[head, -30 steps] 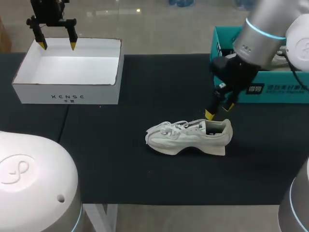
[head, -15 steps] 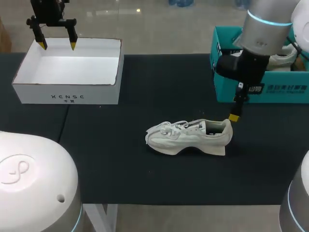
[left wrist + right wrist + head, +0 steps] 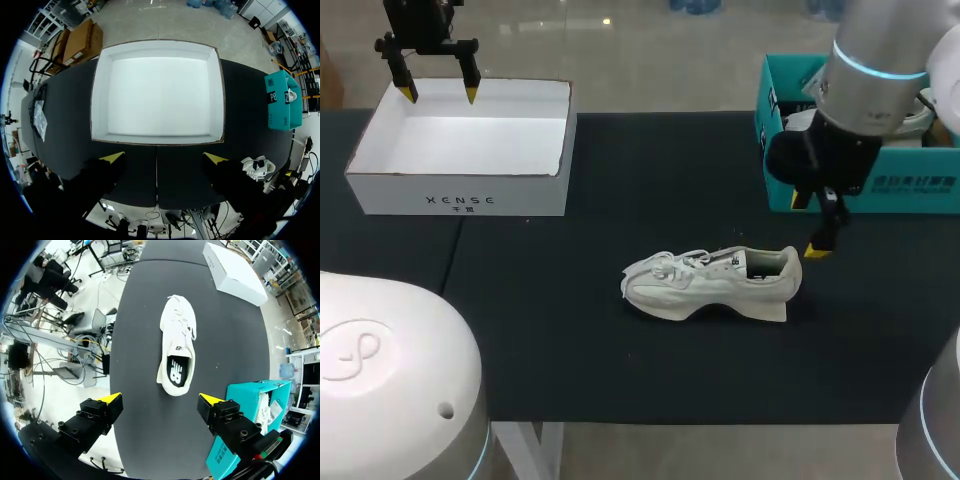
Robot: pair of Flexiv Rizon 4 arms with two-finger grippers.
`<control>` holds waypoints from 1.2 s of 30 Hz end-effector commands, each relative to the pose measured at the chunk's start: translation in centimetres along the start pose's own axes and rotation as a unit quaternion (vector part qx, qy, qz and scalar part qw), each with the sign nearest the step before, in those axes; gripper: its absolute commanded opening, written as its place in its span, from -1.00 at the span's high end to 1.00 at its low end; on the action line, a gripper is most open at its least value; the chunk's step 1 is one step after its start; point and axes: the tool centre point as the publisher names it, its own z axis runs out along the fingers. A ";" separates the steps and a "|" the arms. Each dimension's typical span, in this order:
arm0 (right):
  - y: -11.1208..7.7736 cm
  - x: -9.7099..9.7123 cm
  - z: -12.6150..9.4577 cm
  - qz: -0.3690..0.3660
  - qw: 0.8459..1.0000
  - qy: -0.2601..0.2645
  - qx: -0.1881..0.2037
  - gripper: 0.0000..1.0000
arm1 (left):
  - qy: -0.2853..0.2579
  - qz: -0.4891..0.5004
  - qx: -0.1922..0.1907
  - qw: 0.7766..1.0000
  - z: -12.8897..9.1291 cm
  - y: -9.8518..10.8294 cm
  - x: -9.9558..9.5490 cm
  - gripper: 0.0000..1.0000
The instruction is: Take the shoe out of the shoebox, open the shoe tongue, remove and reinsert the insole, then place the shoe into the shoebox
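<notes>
Sneaker (image 3: pixel 705 283) lying upright on its sole in the middle of the surface (image 3: pixel 650 170), heel just beside the right gripper (image 3: pixel 160 400), spread wide and holding nothing. Likely light, soft in the upper, stiffer at sole and heel collar, so best pinched at the collar rim or across the sides. White shoebox (image 3: pixel 460 195) under the spread left gripper (image 3: pixel 440 93) showing bare floor only; teal shoebox (image 3: pixel 900 185) holding something white, half hidden.

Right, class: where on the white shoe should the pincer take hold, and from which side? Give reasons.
Probably the heel collar, from above. The shoe stands upright on its sole, opening facing up, so one finger can drop inside the collar and one outside it. The heel lies nearest the open right pincer.
</notes>
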 end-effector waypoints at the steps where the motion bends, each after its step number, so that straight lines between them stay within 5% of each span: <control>1: -0.1 0.0 0.1 0.000 1.000 0.000 -0.001 -1.00 | -0.001 0.000 0.000 1.000 0.0 0.0 0.0 -1.00; 13: -0.1 0.0 0.1 0.000 1.000 0.000 -0.001 -1.00 | -0.001 0.000 0.000 1.000 0.0 0.0 0.0 -1.00; 20: 0.0 0.2 -0.1 -0.057 0.981 -0.085 -0.163 -1.00 | -0.001 0.000 0.000 1.000 0.0 0.0 0.0 -1.00; 36: -2.9 -0.5 1.1 -0.120 0.923 -0.126 -0.342 -1.00 | -0.001 0.000 0.000 1.000 0.0 0.0 0.0 -1.00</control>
